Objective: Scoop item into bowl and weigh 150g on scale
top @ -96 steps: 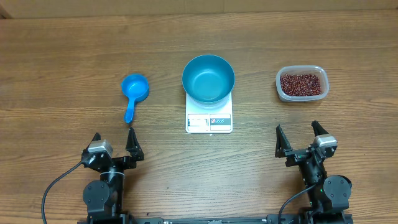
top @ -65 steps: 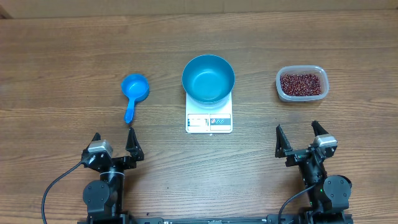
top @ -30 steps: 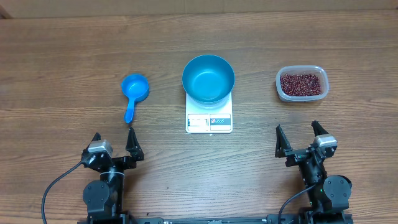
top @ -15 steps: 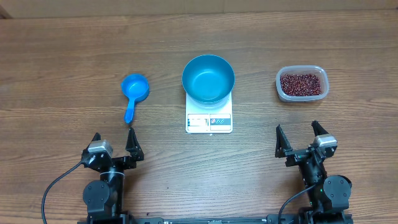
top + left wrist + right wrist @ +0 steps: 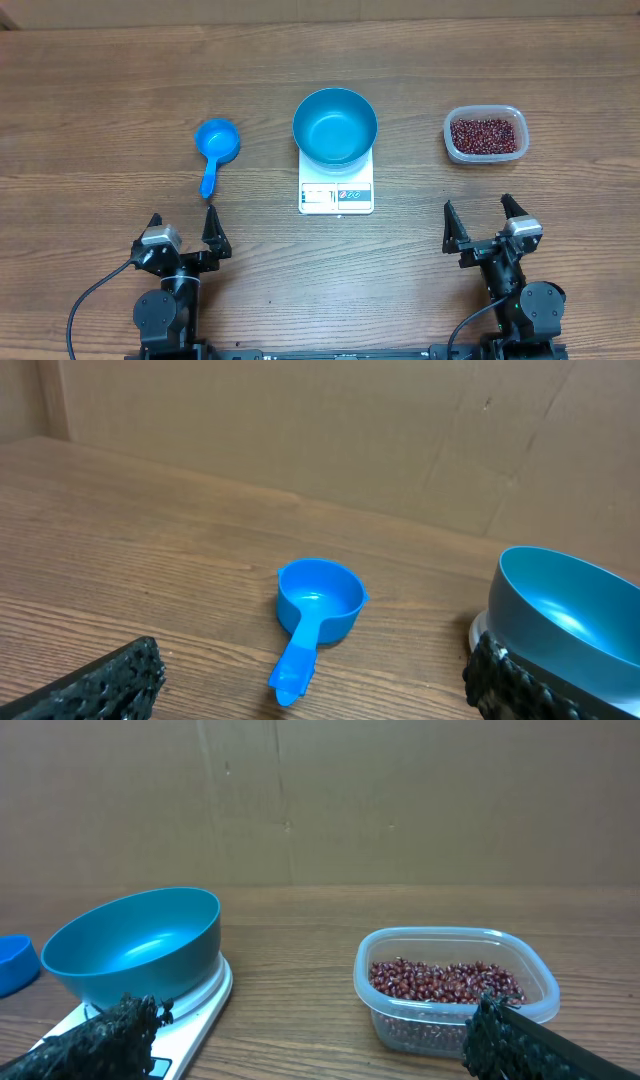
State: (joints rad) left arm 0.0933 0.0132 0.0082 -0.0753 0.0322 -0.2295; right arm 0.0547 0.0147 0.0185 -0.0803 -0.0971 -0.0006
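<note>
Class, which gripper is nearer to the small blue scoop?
Left. The left gripper sits just in front of the scoop, near its handle; the right gripper is far to the side, beyond the scale.

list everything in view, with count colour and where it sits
bowl: one, blue, empty, on the scale
scale: one, white, table centre
beans: many, dark red-brown, in the tub
tub: one, clear, to the right of the scale
scoop: one, blue, to the left of the scale
table: one, brown wood
left gripper: one, black, open, near the scoop's handle
right gripper: one, black, open, near the tub
</note>
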